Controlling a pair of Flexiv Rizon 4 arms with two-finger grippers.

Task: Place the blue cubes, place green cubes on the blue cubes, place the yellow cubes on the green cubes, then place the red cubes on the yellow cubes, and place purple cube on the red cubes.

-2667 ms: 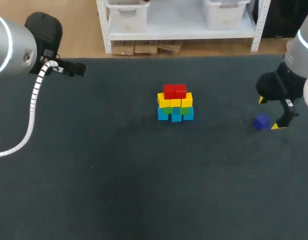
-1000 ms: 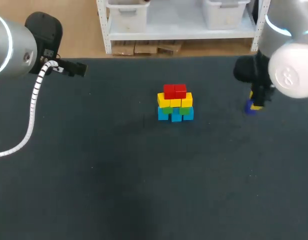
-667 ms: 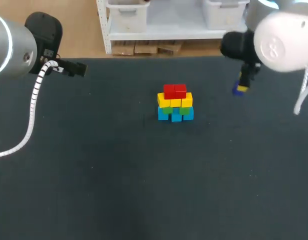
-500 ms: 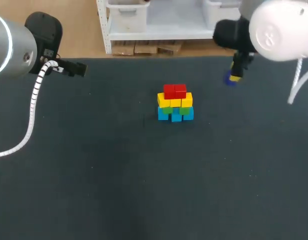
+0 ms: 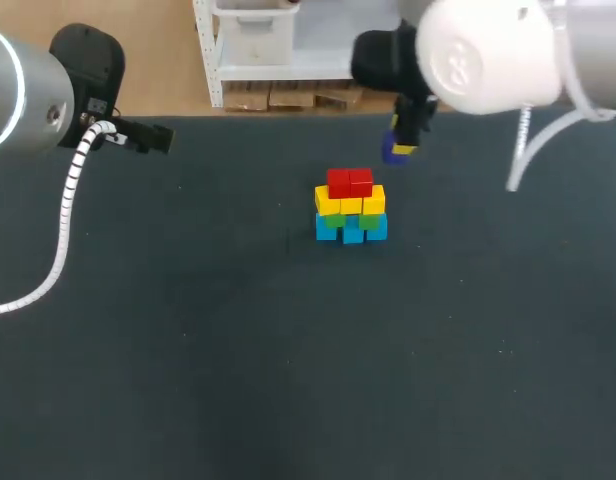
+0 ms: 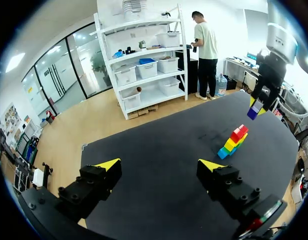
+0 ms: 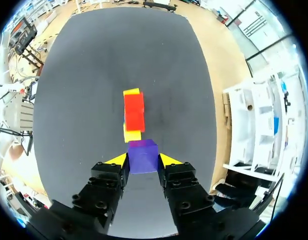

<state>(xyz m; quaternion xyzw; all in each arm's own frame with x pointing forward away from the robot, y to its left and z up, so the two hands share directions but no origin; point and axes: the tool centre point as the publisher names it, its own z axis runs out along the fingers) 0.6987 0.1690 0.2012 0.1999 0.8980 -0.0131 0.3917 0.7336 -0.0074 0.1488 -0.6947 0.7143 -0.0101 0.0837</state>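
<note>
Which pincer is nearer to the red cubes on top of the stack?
Right. The right pincer, shut on the purple cube, hangs raised just beside the red cubes. The left pincer is open, far across the table.

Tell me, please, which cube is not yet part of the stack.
The purple cube: the right gripper holds it in the air, apart from the stack.

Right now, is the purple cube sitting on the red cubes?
No, the right hand holds the purple cube between its fingers, short of the red cubes.
</note>
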